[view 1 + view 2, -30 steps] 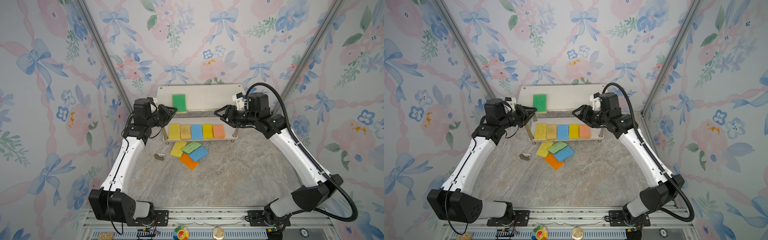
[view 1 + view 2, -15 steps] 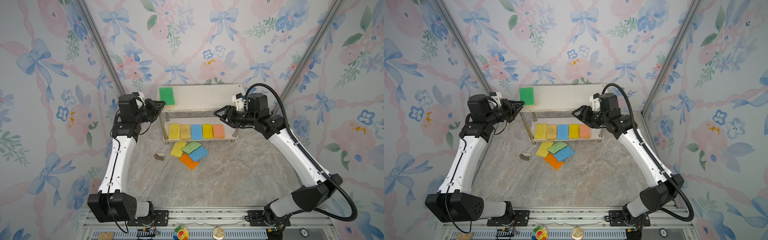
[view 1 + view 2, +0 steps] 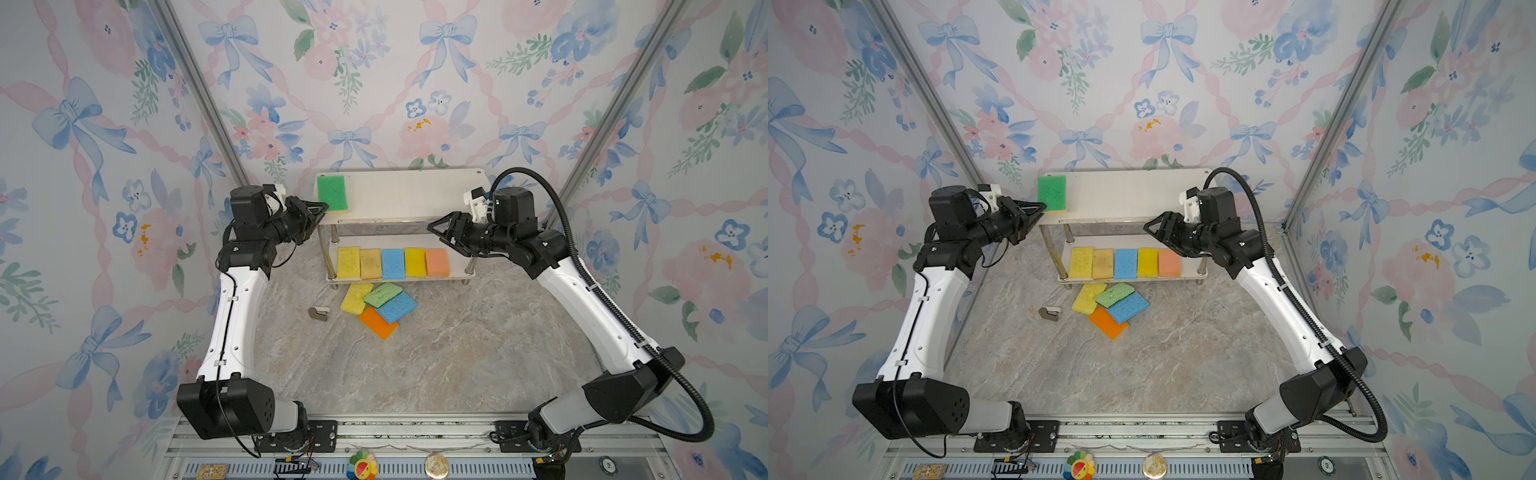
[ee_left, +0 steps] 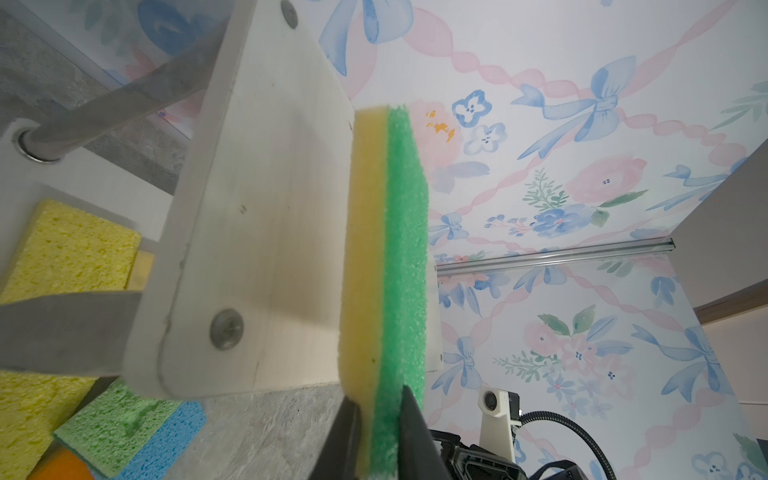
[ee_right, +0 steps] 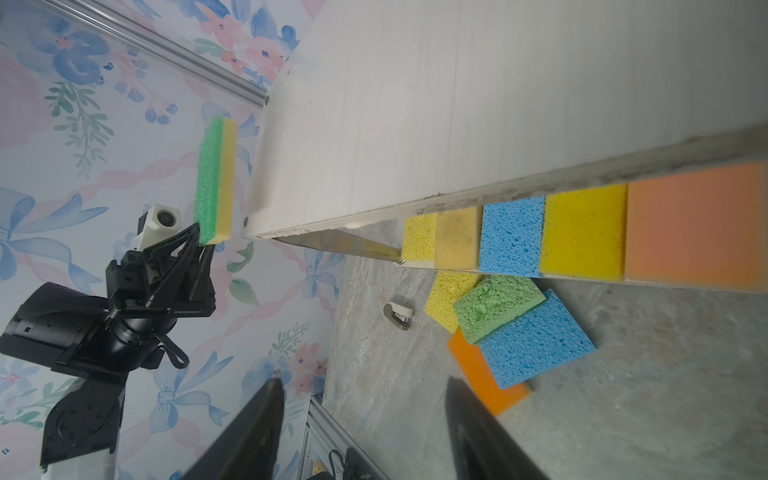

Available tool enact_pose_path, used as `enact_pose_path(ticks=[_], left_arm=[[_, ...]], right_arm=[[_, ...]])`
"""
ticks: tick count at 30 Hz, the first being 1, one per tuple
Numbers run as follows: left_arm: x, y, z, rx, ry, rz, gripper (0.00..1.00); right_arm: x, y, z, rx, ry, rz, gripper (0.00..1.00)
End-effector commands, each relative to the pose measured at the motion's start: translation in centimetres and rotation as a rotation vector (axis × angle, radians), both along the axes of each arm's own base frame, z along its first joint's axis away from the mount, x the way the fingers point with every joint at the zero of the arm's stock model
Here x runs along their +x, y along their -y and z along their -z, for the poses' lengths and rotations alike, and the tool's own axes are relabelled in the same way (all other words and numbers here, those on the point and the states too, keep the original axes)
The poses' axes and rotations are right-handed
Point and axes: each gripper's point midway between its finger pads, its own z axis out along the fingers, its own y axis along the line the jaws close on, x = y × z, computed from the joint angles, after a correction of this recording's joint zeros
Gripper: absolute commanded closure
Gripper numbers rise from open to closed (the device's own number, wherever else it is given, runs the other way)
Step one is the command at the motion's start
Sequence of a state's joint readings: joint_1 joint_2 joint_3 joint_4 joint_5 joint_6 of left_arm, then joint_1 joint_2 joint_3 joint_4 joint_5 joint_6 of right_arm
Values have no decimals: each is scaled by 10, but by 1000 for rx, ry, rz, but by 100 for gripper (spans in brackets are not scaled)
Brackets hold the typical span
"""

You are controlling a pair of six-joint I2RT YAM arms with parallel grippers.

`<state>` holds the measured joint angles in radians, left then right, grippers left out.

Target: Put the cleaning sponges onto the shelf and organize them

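My left gripper [image 3: 322,206] is nearly shut. Its fingers [image 4: 415,440] pinch one end of a flat rectangular green-and-yellow foam sponge [image 3: 332,192], green scouring face up and yellow body down. That sponge lies level over the left end of the top board [image 3: 407,195] of the shelf [image 3: 415,226], a two-tier rack of white boards on shiny metal posts. Whether it rests on the board or hangs just above it I cannot tell. The left arm [image 3: 232,324] stands steeply beside the shelf's left end, with its wrist bent level and pointing in at the top board.

My right gripper [image 3: 436,233] is well open and holds nothing, its two dark fingers [image 5: 257,436] spread wide in the right wrist view. It hovers in front of the shelf's right half, about level with the top board's front edge. The right arm [image 3: 590,316] slants up toward the shelf's right end, its wrist level and aimed along the shelf front.

On the lower board [image 3: 457,266], five sponges lie side by side. From the shelf's left end they are:
- a yellow sponge [image 3: 348,262]
- a stained tan sponge [image 3: 370,264]
- a blue sponge [image 3: 393,264]
- a second yellow sponge [image 3: 415,262]
- a peach sponge [image 3: 437,262]

Just in front of the shelf, on the marbled tabletop [image 3: 436,357], four more overlap in a loose pile:
- a pale yellow sponge [image 3: 355,299]
- a light green sponge [image 3: 383,294]
- a second blue sponge [image 3: 398,308]
- an orange sponge [image 3: 376,325]

A small grey metal clip [image 3: 319,313] lies beside the pile.
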<state>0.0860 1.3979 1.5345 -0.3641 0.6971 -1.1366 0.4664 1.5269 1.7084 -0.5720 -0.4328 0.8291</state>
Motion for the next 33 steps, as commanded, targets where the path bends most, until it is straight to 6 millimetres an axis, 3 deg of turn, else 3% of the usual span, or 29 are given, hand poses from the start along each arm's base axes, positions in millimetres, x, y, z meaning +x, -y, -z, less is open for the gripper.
enact_pose_path(ticks=[1, 3, 6, 11, 20, 27, 30, 33], left_arm=[[-1, -2, 11, 16, -24, 8, 82], [-2, -2, 14, 20, -33, 4, 80], [-1, -6, 21, 23, -50, -7, 66], [-1, -10, 22, 35, -56, -22, 56], [-3, -22, 18, 55, -51, -69, 49], [-9, -31, 19, 88, -55, -113, 15], [-16, -33, 13, 103, -36, -133, 11], [-34, -32, 8, 108, -12, -139, 13]], right_arm=[[-5, 4, -11, 12, 37, 10, 35], [-5, 4, -10, 13, 36, 11, 35], [-5, 4, -11, 15, 40, 14, 35], [-7, 6, -9, 13, 41, 18, 35], [-10, 8, -8, 11, 43, 21, 35], [-10, 7, -12, 24, 49, 13, 35], [-11, 7, -11, 22, 46, 10, 35], [-11, 8, -10, 13, 44, 8, 35]])
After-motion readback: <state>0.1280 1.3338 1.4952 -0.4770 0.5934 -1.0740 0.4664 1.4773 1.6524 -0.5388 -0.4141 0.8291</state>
